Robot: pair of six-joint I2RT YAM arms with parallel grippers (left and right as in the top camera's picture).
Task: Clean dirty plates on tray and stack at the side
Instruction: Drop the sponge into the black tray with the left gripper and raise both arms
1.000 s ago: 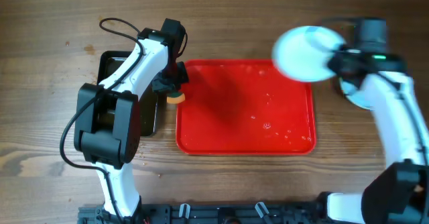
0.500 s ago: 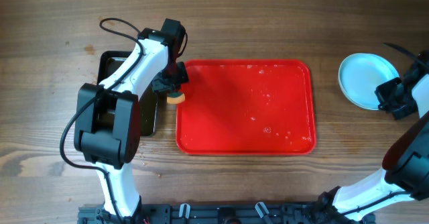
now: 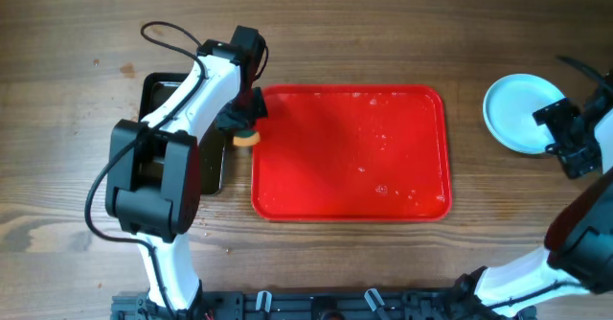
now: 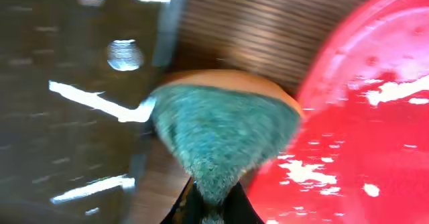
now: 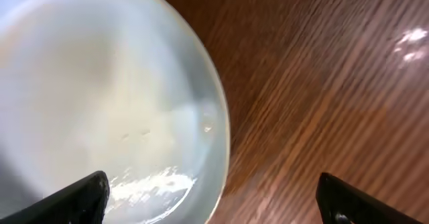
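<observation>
Right hand (image 3: 563, 136): fingers apart, nothing between them, at the rim of the plates (image 3: 517, 114). The plates rest on the tabletop (image 3: 383, 33), off the tray (image 3: 306, 181) and near its right edge, lying trayward of this hand. We cannot count the stack from above. Left hand (image 3: 245, 131) is clamped on a sponge (image 4: 224, 133) at the tray's left rim, well apart from the plates. The right arm is nearer.

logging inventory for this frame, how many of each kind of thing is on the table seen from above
red tray: 1
plate: 1 showing, any under it hidden
black pan: 1
sponge: 1
total: 4
</observation>
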